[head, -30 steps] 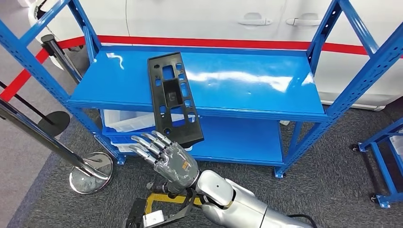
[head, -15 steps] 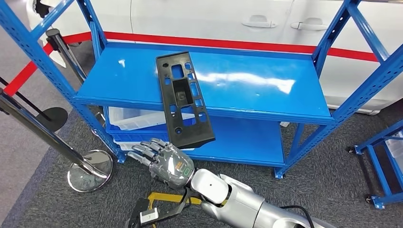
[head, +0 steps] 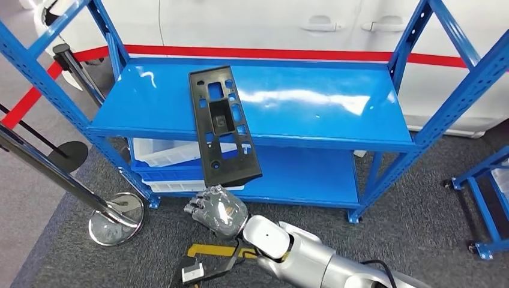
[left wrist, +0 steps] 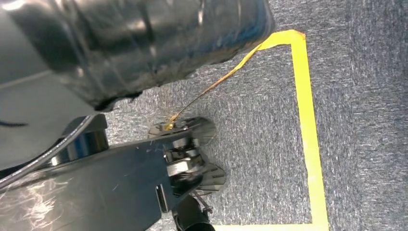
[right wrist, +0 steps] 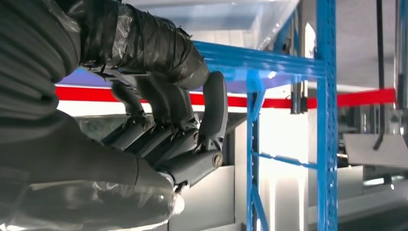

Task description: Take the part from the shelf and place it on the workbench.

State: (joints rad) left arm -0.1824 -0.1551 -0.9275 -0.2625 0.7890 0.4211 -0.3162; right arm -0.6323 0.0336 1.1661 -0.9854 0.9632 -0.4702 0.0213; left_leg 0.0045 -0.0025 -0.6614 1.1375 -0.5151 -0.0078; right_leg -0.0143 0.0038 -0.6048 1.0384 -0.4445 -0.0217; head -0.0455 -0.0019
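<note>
A: Start at the right hand (head: 217, 210). Its fingers (right wrist: 159, 139) are curled in toward the palm, bunched close together, and from the wrist view there is nothing between them.

B: So no grip on the part (head: 223, 125)?

A: None. The part's overhanging end sits just above the hand, near but apart, as far as the head view tells. The knuckles are just in front of that end, below the shelf (head: 312, 114) edge.

B: And the rest of the part?

A: A long black perforated panel, flat on the shelf's top deck, angled, with its near end jutting out past the front lip over the lower level. A white bin (head: 165, 153) sits on the lower level, under the deck and beside the panel's free end.

B: Which step, then?

A: The approach to the pick, I'd judge. Nothing lifted, and no workbench in sight.

B: The next move?

A: Probably uncurl those fingers, rise to the overhanging end and close on it from below and above. The panel is thin and long, so a grip at the very tip may let it tilt or slide off the lip.

B: The left hand?

A: I cannot tell how its fingers lie.
</note>
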